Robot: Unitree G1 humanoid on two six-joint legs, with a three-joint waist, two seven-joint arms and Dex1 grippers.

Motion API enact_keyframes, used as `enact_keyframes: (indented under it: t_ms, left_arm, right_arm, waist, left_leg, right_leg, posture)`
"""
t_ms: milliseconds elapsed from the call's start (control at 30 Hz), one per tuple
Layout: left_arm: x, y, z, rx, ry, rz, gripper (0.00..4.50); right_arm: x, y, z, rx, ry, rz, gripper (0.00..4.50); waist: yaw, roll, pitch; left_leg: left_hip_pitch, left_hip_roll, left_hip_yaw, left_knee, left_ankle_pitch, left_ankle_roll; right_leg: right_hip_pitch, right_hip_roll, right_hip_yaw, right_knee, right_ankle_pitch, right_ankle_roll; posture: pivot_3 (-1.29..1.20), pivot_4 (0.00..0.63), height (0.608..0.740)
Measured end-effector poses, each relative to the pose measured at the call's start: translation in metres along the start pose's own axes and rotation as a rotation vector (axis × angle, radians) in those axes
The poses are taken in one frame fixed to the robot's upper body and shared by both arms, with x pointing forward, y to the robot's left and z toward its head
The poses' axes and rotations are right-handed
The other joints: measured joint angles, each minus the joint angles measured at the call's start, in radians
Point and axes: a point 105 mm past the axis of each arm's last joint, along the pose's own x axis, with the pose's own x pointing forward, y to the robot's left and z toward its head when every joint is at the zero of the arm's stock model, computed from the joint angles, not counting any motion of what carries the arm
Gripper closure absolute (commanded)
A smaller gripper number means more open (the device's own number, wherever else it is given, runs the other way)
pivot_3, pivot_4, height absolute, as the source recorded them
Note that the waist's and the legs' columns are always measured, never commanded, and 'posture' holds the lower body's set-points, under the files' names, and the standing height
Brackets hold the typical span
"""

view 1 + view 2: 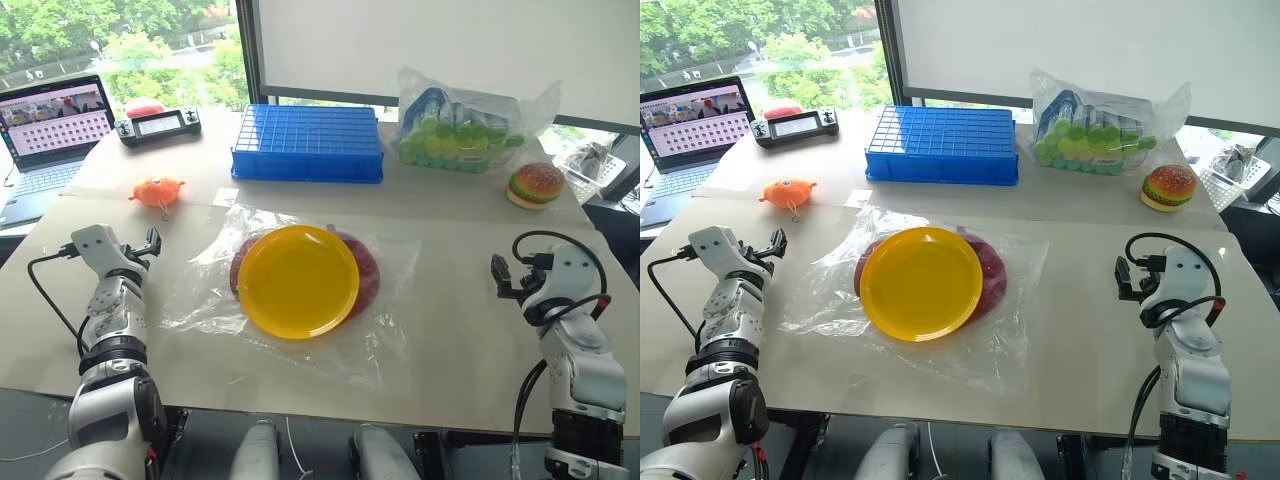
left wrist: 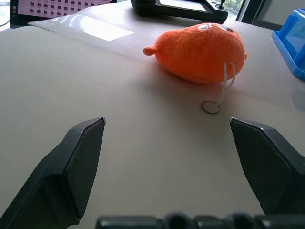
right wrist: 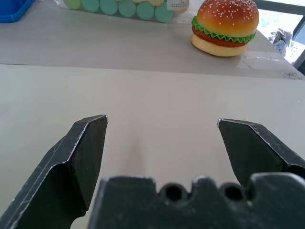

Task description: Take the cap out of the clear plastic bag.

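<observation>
I am holding the left gripper level over the near-left surface, jaws spread as wide as they go and empty, pointing toward the orange plush toy farther out. Nothing of the task is in hand yet.

Mid-surface, the clear plastic bag is lying flat and wrinkled. The cap is sitting inside it, dark red, showing as crescents on either side of the yellow plate, which is covering most of it. I cannot tell whether the plate is inside the bag or on top, nor which edge is the mouth.

I am keeping the right gripper level over the near-right surface, jaws likewise fully apart and holding nothing, well apart from the bag.

My judgement for the step: I am still approaching, so bring both arms inward. Pin one corner of film with one gripper, find the open edge, and reach for the cap's exposed right crescent. Risk: thin film sliding or bunching, and the plate riding along.
</observation>
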Motion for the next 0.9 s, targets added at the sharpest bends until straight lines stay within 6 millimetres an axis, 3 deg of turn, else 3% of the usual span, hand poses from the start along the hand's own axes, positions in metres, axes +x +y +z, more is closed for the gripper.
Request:
enact_keyframes:
  t_ms: [133,233,300,367,400,467,533,633,733,800,900]
  left_arm:
    - [0.0,-0.01,-0.003,-0.012,-0.004,-0.033,0.0]
    - [-0.001,-0.046,-0.006,-0.051,-0.003,-0.209,0.0]
    - [-0.003,-0.071,0.011,-0.047,-0.042,-0.369,0.0]
    - [-0.009,-0.092,0.034,-0.025,-0.102,-0.513,0.0]
    - [-0.021,-0.105,0.048,0.03,-0.123,-0.646,0.0]
    - [-0.037,-0.116,0.057,0.109,-0.12,-0.787,0.0]
    - [-0.07,-0.13,0.063,0.193,-0.035,-1.046,0.0]
    - [-0.095,-0.134,0.065,0.202,0.092,-1.225,0.0]
    - [-0.121,-0.119,0.058,0.209,0.28,-1.351,0.0]
    - [-0.138,-0.11,0.051,0.221,0.395,-1.423,0.0]
    - [-0.144,-0.103,0.047,0.275,0.451,-1.428,0.0]
  right_arm:
    - [-0.001,-0.001,0.0,-0.007,0.003,0.002,0.02]
    - [-0.001,-0.003,0.005,-0.031,-0.005,0.029,0.02]
    - [-0.004,0.005,0.018,-0.035,-0.036,0.103,0.02]
    - [-0.009,0.018,0.035,-0.037,-0.081,0.201,0.02]
    - [-0.018,0.035,0.048,-0.029,-0.103,0.335,0.02]
    - [-0.033,0.052,0.064,-0.052,-0.128,0.485,0.02]
    - [-0.07,0.09,0.086,-0.089,-0.111,0.844,0.02]
    - [-0.117,0.124,0.094,-0.106,-0.05,1.204,0.02]
    - [-0.148,0.145,0.094,-0.134,0.0,1.419,0.02]
    - [-0.152,0.162,0.088,-0.218,0.009,1.471,0.02]
    - [-0.133,0.179,0.071,-0.48,-0.041,1.392,0.02]
  waist:
    - [0.0,0.0,0.0]
    - [0.011,0.0,0.0]
    - [0.009,0.0,0.001]
    - [0.006,0.0,0.001]
    - [-0.004,0.002,0.001]
    - [-0.014,0.004,0.003]
    - [-0.022,0.005,0.004]
    - [-0.021,0.005,0.004]
    - [-0.028,0.004,0.005]
    - [-0.029,0.003,0.006]
    - [-0.023,0.003,0.006]
  left_leg:
    - [0.0,0.0,0.0,0.0,0.0,0.0]
    - [-0.001,0.0,0.0,0.001,0.0,0.0]
    - [-0.002,0.0,0.0,0.0,0.0,0.0]
    - [-0.002,0.0,0.0,0.0,0.0,0.0]
    - [-0.002,0.0,0.0,-0.001,0.0,0.0]
    - [-0.001,0.0,0.001,-0.002,0.0,0.0]
    - [0.001,0.001,0.001,-0.003,-0.001,-0.001]
    - [0.001,0.001,0.0,-0.001,-0.001,-0.001]
    - [0.001,0.002,0.001,0.0,-0.001,-0.001]
    - [0.001,0.002,0.001,0.0,-0.001,-0.001]
    - [0.0,0.002,0.001,0.0,-0.001,-0.001]
  right_leg:
    - [0.0,0.0,0.0,0.0,0.0,0.0]
    - [0.0,0.0,0.0,0.0,0.0,0.0]
    - [-0.001,0.0,0.0,0.0,0.0,0.0]
    - [-0.001,0.0,0.0,0.0,0.0,0.0]
    - [-0.001,0.0,0.0,-0.001,0.0,0.0]
    - [0.0,0.0,0.003,-0.001,0.0,0.0]
    - [0.0,0.0,0.003,-0.001,0.0,-0.001]
    - [0.002,0.001,0.001,-0.001,-0.003,0.003]
    - [0.001,0.001,0.002,-0.002,-0.003,0.004]
    - [0.0,0.001,0.002,-0.002,-0.004,0.003]
    - [-0.002,0.001,0.003,-0.003,-0.004,0.002]
  posture:
    - [0.0,0.15,0.729]
    - [0.0,0.15,0.729]
    - [0.0,0.15,0.729]
    - [0.0,0.15,0.729]
    - [0.0,0.15,0.729]
    - [0.0,0.15,0.729]
    - [0.0,0.15,0.729]
    - [0.0,0.15,0.729]
    - [0.0,0.15,0.729]
    - [0.0,0.15,0.729]
    - [0.0,0.15,0.729]
